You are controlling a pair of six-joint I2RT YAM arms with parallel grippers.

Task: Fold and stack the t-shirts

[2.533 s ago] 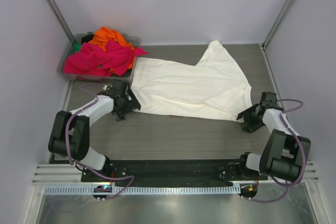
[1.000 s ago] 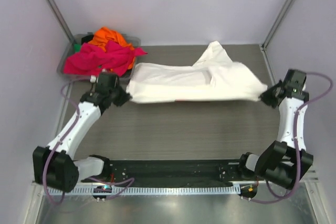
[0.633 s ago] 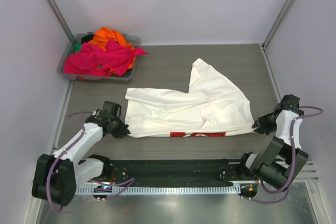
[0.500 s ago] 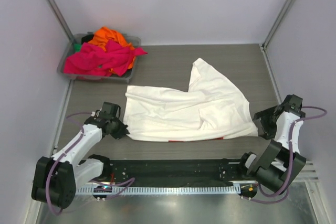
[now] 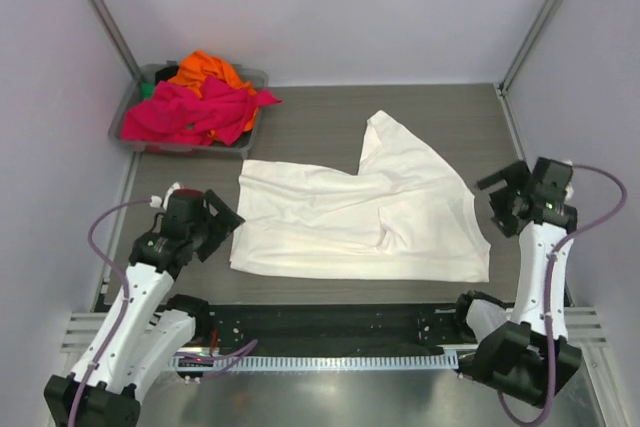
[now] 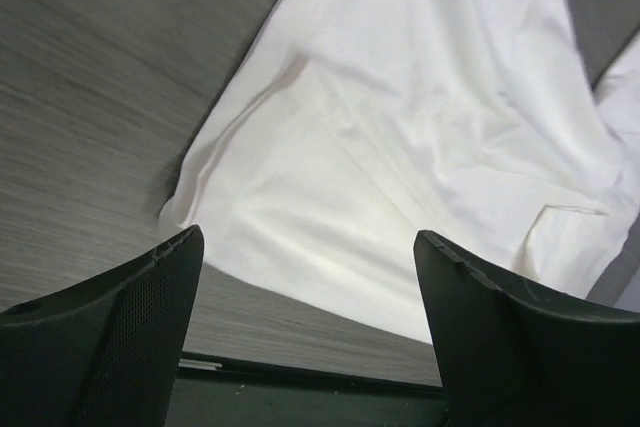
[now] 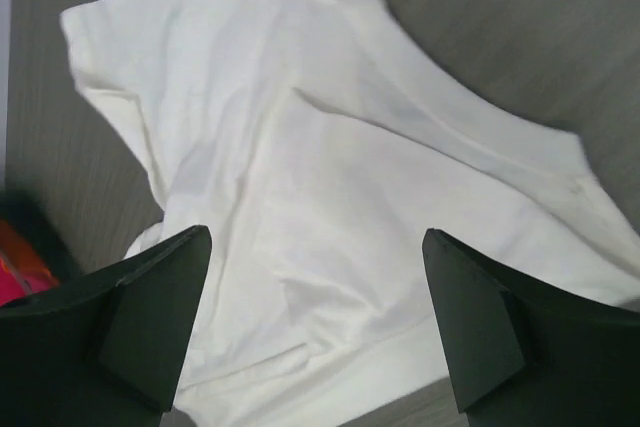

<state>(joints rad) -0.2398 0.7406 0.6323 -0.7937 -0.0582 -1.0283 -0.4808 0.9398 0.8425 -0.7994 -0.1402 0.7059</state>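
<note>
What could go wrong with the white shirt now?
The shirt has a bunched fold near its middle; folding over it may press in a crease. One sleeve sticks out toward the far side, so the fold could come out lopsided. Its near hem lies close to the front edge of the table; a pull that way might drag it off.

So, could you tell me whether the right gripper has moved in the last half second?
Yes. The right gripper has moved away from the black base rail, off the cream-white t-shirt's corner.
</note>
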